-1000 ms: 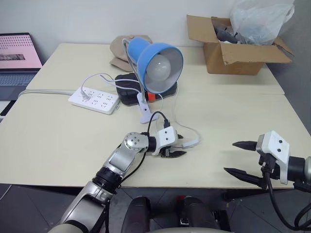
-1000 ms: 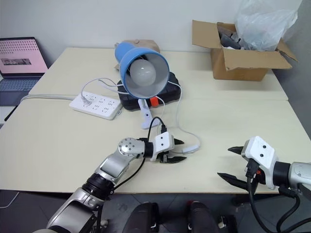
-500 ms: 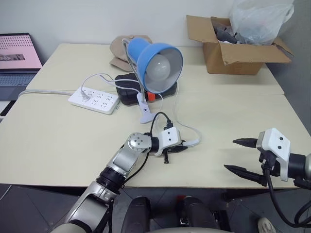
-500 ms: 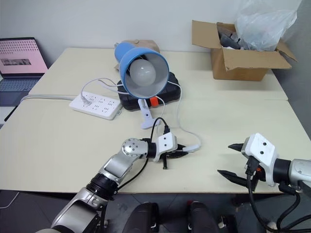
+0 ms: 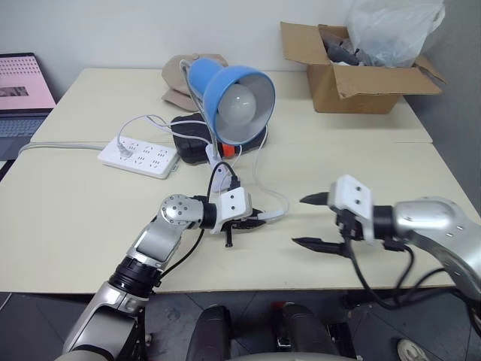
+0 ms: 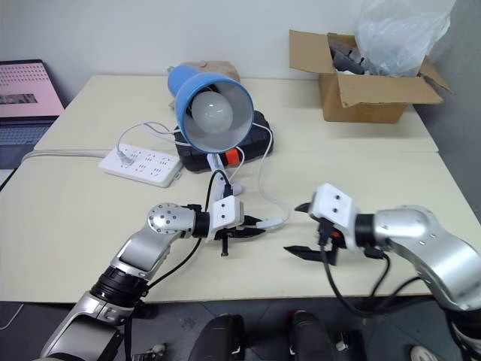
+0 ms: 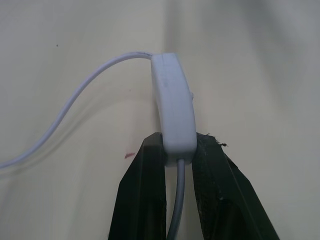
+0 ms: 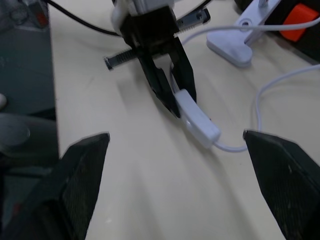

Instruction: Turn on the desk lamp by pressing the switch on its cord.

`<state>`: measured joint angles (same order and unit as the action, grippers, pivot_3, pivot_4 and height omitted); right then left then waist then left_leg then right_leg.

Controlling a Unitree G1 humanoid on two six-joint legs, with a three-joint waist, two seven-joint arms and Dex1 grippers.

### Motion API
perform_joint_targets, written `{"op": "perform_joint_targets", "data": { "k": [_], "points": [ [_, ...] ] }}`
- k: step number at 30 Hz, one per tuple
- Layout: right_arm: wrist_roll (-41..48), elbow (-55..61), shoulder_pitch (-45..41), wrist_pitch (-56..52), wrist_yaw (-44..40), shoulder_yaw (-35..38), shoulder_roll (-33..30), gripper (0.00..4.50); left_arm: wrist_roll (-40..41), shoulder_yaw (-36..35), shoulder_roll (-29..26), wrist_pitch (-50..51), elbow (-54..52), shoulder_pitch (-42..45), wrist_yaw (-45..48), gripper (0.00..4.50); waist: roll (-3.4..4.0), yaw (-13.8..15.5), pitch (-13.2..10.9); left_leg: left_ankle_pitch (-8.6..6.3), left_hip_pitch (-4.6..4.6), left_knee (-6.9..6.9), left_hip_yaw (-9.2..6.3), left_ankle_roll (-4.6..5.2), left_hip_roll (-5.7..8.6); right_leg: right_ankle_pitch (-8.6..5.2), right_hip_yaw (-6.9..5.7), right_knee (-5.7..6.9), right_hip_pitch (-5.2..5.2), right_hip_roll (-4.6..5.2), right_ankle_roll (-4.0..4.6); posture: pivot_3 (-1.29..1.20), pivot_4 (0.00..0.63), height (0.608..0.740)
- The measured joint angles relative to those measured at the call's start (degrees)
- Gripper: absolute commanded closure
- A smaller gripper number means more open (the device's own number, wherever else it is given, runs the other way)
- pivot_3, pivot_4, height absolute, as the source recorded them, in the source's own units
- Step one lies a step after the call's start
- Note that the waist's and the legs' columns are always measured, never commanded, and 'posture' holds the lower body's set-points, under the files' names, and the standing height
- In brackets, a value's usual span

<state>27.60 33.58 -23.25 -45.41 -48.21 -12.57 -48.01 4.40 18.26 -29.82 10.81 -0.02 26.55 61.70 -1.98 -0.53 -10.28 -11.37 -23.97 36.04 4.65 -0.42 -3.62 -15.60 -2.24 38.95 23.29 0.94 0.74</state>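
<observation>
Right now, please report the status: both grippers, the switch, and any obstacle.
Left gripper shut on the switch, one end clamped. Right gripper open, beside it, not touching. Desk lamp unlit. Nothing between right gripper and switch.

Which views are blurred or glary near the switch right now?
Left wrist view: switch sharp, held in the left pincer, soft shadow beside the cord. Right wrist view: right pincer's fingers blurred, switch readable. Eye views: even light, no glare; lamp bulb unlit.
</observation>
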Motion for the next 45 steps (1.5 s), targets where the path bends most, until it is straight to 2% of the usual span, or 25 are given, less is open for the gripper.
{"op": "perform_joint_targets", "data": {
  "k": [3,8,23,25,26,38,45],
  "points": [
    [-4.6,-5.9,-5.8,2.1,-0.9,-6.6,4.0,0.00,0.1,-0.8,-1.7,1.4,-2.3,-1.9,-0.1,4.10,0.00,0.2,0.0,0.00,-0.03,-0.01,0.08,0.00,0.00,-0.02,0.03,-0.03,0.02,0.01,0.01,0.00,0.150,0.740],
    [-9.5,-12.3,-9.2,6.2,-3.2,-11.5,6.7,0.00,0.1,-0.8,-1.9,3.0,-3.7,-2.9,-1.0,4.10,0.00,0.5,0.0,0.00,-0.09,0.03,0.10,0.00,0.02,-0.01,0.00,-0.02,0.03,0.06,-0.01,0.00,0.150,0.740],
    [-15.7,-18.6,-10.0,11.3,-8.1,-13.4,9.4,0.00,0.2,-0.8,-1.8,4.0,-5.1,-3.3,-2.5,4.10,0.00,0.5,0.0,0.00,-0.04,0.03,0.09,0.00,-0.02,-0.01,-0.01,0.04,0.03,0.04,0.00,0.00,0.150,0.740],
    [-16.3,-18.9,-10.0,11.4,-8.2,-13.4,10.0,0.40,0.2,-0.8,-1.7,4.0,-5.1,-3.3,-2.5,4.10,0.00,0.5,0.0,0.00,-0.04,0.03,0.09,0.00,-0.02,-0.01,-0.01,0.05,0.04,0.04,0.00,0.00,0.150,0.740],
    [-16.6,-19.2,-10.0,11.5,-8.2,-13.5,10.3,0.46,0.2,-0.8,-1.6,4.0,-5.1,-3.3,-2.5,4.10,0.00,0.5,0.0,0.00,-0.05,0.03,0.09,0.00,-0.01,-0.01,-0.01,0.05,0.04,0.04,0.00,0.00,0.150,0.740],
    [-21.1,-22.8,-11.3,14.3,-9.8,-13.7,12.1,3.39,0.3,-0.8,-0.9,4.0,-5.2,-3.2,-3.2,4.10,0.00,0.4,0.0,0.00,-0.04,0.04,0.09,0.00,-0.01,-0.01,-0.02,0.05,0.03,0.04,0.00,0.00,0.150,0.740],
    [-22.4,-23.7,-11.4,15.8,-12.1,-13.7,12.2,3.67,0.1,-0.7,-1.1,3.8,-5.2,-3.2,-2.5,4.10,0.00,0.4,0.0,0.00,-0.04,0.04,0.10,0.00,-0.01,-0.01,-0.01,0.05,0.03,0.04,0.00,0.00,0.150,0.740]
  ]
}}
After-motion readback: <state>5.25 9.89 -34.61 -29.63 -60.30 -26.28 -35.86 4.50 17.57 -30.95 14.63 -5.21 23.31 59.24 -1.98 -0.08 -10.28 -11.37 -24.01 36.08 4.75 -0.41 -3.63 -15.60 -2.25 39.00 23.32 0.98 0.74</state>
